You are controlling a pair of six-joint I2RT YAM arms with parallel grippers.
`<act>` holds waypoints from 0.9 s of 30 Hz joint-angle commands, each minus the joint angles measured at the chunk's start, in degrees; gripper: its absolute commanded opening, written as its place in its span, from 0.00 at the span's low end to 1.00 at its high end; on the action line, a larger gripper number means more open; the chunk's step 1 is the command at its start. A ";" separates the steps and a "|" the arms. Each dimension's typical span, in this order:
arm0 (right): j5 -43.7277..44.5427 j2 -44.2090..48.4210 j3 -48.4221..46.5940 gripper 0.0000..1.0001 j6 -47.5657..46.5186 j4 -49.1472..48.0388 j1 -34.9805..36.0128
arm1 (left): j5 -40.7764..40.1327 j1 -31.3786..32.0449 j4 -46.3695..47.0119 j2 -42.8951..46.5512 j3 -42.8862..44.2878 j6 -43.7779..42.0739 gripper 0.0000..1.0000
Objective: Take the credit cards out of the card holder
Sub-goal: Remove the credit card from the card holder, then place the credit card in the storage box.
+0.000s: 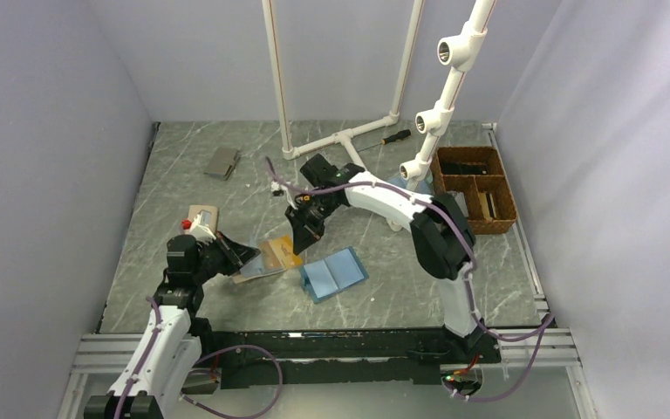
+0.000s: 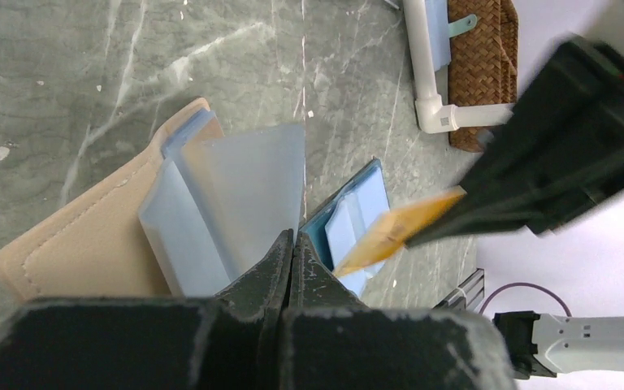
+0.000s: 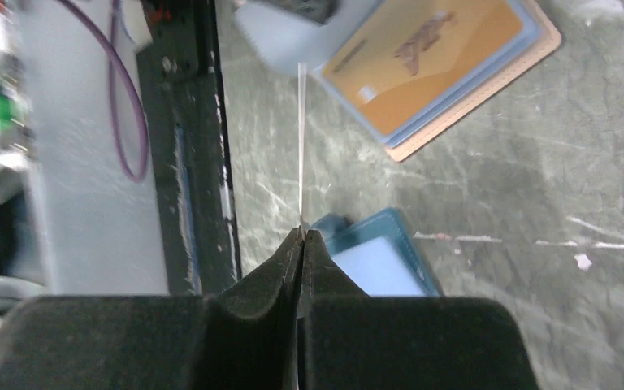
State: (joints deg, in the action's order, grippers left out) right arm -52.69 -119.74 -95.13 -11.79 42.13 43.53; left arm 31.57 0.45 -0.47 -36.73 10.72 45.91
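We find the card holder [image 1: 260, 264] lying open on the tabletop [image 1: 401, 301], near the left arm and just beside a light-blue wallet [image 1: 333, 272]. The left tool [image 2: 292, 244] is fully closed, pinching a pale inner flap [image 2: 244, 187] of the card holder and holding it raised. The right tool [image 3: 301, 236] is likewise fully closed, nipping an orange card [image 2: 394, 231] by one end. That card appears clear of the pockets, lifted off the tabletop, near the raised flap. A second orange card [image 3: 426, 65] lies on the open panel of the holder.

We judge the step in hand to be the withdrawal of one card, the left tool steadying the holder. The next move calls for carrying the held card aside, well apart from the holder, releasing it on bare tabletop, then going in for the second card. Risk noted: a thin card gripped only at its tip may swivel
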 commanded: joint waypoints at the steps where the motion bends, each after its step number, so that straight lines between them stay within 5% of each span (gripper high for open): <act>1: 13.03 13.94 2.58 0.00 -14.62 7.89 4.33 | -0.56 -0.27 0.56 -0.13 2.75 -1.65 0.00; 12: 22.46 39.56 16.55 0.00 -34.59 18.72 4.37 | -1.20 -0.27 -1.66 -0.77 3.43 -1.92 0.00; 18: 19.55 50.87 22.12 0.00 -44.03 23.60 -8.24 | -1.12 -0.27 -1.36 -0.54 3.30 -2.05 0.00; 27: 26.27 63.68 32.03 0.00 -49.28 26.33 -21.32 | 0.27 -1.77 1.62 -3.28 3.52 -2.45 0.00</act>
State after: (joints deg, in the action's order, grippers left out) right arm -29.74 -59.37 -65.73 -55.94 65.54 26.26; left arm 30.17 -0.99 -2.87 -39.35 11.66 44.56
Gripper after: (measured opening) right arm 0.007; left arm 0.008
